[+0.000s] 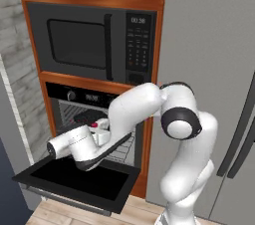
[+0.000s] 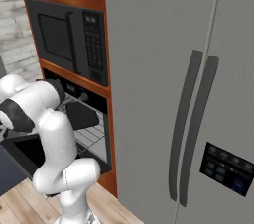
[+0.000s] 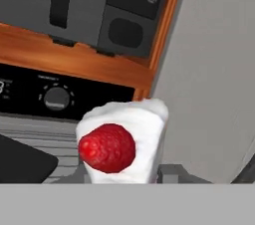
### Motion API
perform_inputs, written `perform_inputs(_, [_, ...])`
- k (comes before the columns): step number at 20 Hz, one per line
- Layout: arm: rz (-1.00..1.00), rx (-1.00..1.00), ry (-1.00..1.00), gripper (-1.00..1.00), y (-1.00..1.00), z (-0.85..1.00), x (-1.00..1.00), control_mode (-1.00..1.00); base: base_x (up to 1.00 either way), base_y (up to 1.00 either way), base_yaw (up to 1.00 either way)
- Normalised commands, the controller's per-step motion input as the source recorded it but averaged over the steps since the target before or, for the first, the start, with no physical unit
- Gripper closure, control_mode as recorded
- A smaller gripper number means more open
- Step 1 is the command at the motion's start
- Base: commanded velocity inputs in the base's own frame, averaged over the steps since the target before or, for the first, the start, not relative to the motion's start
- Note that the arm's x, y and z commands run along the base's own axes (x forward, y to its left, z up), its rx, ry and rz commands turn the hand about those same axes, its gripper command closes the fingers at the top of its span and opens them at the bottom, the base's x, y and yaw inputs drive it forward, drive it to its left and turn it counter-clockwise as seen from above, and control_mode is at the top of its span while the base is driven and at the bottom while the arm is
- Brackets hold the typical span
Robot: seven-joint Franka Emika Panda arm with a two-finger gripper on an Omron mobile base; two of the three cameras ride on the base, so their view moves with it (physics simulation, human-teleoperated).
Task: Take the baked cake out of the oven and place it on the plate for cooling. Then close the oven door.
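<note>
— where is the cake (image 3: pixel 122 144) now?

— i see it very close in the hand view, white with a red berry on top. the gripper (image 1: pixel 101 127) is clamped on it, the jaws pressed to its sides. in the left base view the red spot shows at the end of the hand, in front of the oven (image 1: pixel 94 119) opening and above the oven door (image 1: pixel 79 179).

— and the door?

— it is folded down flat, fully open. inside i see the wire racks (image 2: pixel 92 134) and a dark tray (image 2: pixel 82 115) on them. above the oven is the microwave (image 1: pixel 92 45), and just beside it stands the grey fridge (image 2: pixel 188 94).
</note>
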Motion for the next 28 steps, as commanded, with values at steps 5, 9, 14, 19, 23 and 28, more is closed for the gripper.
perform_inputs(5, [-0.21, 0.15, -0.04, 1.0, -0.76, 0.6, -0.36, -1.0, 0.0, 0.0, 0.0])
perform_inputs(9, [-0.19, 0.1, -0.13, 1.0, -0.66, 0.44, -0.4, -1.0, 0.0, 0.0, 0.0])
perform_inputs(14, [-0.22, 0.01, -0.23, 1.0, -0.45, 0.12, -0.58, -1.0, 0.0, 0.0, 0.0])
perform_inputs(19, [-0.18, 0.0, -0.16, 1.0, -0.34, 0.14, -0.35, -1.0, 0.0, 0.0, 0.0])
perform_inputs(23, [-0.05, 0.0, 0.0, 1.0, -0.23, 0.09, 0.0, -1.0, 0.0, 0.0, 0.0])
perform_inputs(28, [0.0, 0.04, 0.0, 1.0, -0.16, 0.05, 0.0, -1.0, 0.0, 0.0, 0.0])
